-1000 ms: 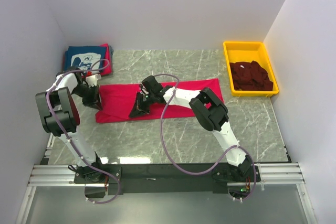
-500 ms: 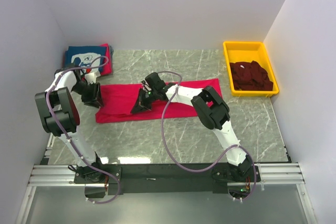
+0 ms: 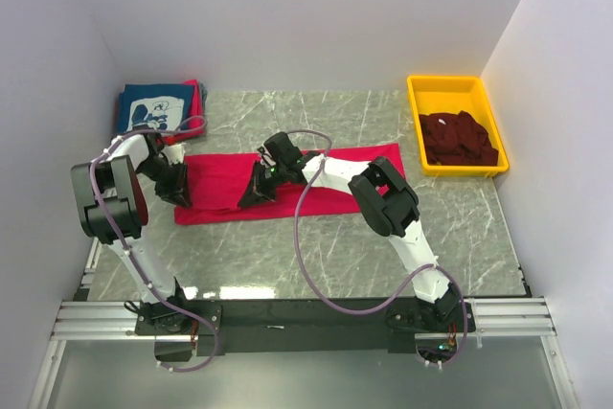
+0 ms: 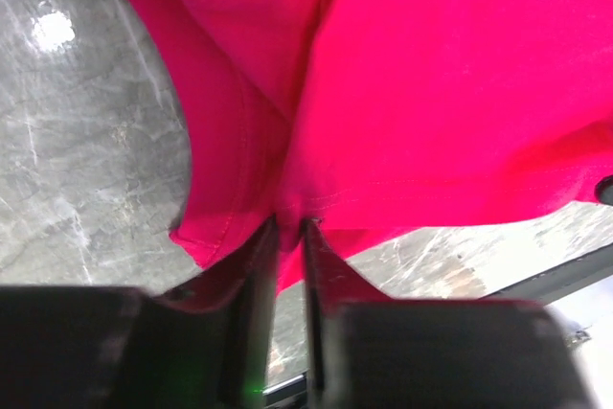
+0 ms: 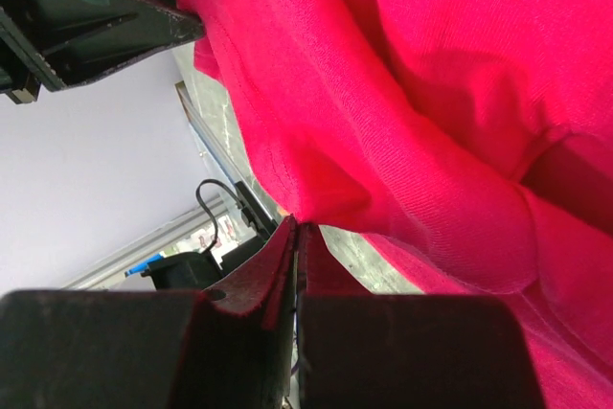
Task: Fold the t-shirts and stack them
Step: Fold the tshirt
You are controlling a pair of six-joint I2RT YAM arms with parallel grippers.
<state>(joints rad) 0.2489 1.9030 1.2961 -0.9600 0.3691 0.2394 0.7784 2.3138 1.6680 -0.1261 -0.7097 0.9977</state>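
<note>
Where: bright red soft cloth t-shirt [image 3: 335, 174] lies as a long band across the grey marbled table [image 3: 287, 256] | left gripper [image 4: 285, 229] narrow, hem nipped | right gripper [image 5: 295, 227] closed on a near-edge fold | Handling: light, limp, likely to sag; best taken at hems or corners

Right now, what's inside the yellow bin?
A crumpled heap of maroon shirts fills the near part of the bin. Bare yellow floor shows at the far end. How many shirts there are, and anything beneath the heap, is covered.
</note>
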